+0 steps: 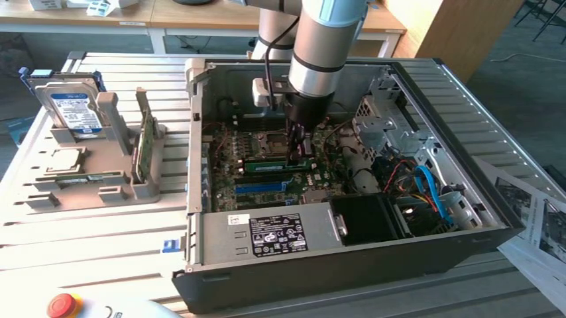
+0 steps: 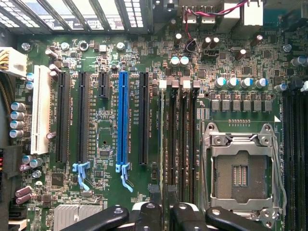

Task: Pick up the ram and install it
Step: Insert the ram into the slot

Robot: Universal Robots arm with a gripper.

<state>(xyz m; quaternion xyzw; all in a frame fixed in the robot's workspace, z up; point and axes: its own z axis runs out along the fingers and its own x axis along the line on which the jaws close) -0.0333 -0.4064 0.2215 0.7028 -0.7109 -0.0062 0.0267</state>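
Long thin green circuit-board RAM stick [image 1: 268, 163] just under black gripper [image 1: 299, 147]: prob. light, stiff, fragile, so pinch top edge mid-length; can't tell if jaws hold it.

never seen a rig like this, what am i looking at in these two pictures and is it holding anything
The grey tube is a robot arm; its black tool reaches into an open black computer case on a slatted metal table. One picture comes from a camera off the arm, the other from one on its wrist, looking down at the green motherboard. Beside the case a grey rack holds a silver hard drive with a blue-white label and a square metal chip. A long thin green memory stick lies along the board's slots right under the tool; whether the tool grips it I cannot tell.
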